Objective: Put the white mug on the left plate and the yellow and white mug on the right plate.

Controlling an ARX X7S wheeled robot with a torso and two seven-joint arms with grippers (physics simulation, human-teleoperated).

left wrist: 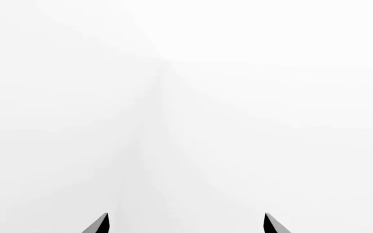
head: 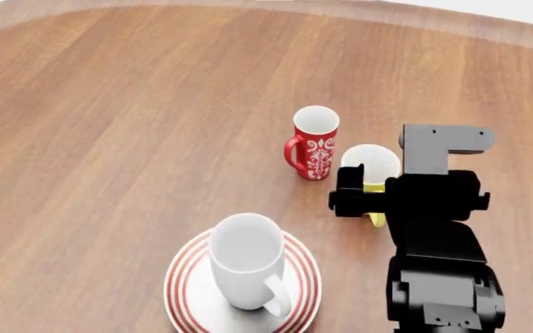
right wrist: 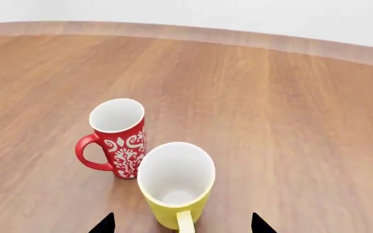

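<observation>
The white mug point(head: 243, 263) stands upright on a red-ringed plate point(head: 181, 286) at the near middle of the table, handle toward me. Only this plate shows; the other is out of view. The yellow and white mug point(head: 371, 161) stands on bare wood beside the red mug, also seen in the right wrist view point(right wrist: 175, 182). My right gripper point(right wrist: 181, 224) is open, its fingertips on either side of the mug's yellow handle point(right wrist: 185, 224), not touching. In the head view the right gripper point(head: 364, 193) partly hides that mug. My left gripper point(left wrist: 186, 224) is open and empty, facing blank white.
A red mug with a white pattern point(head: 315, 142) stands just left of the yellow mug, handle to the left; it also shows in the right wrist view point(right wrist: 118, 136). The table's far rounded edge point(head: 433, 17) runs across the top. The left arm does not show in the head view.
</observation>
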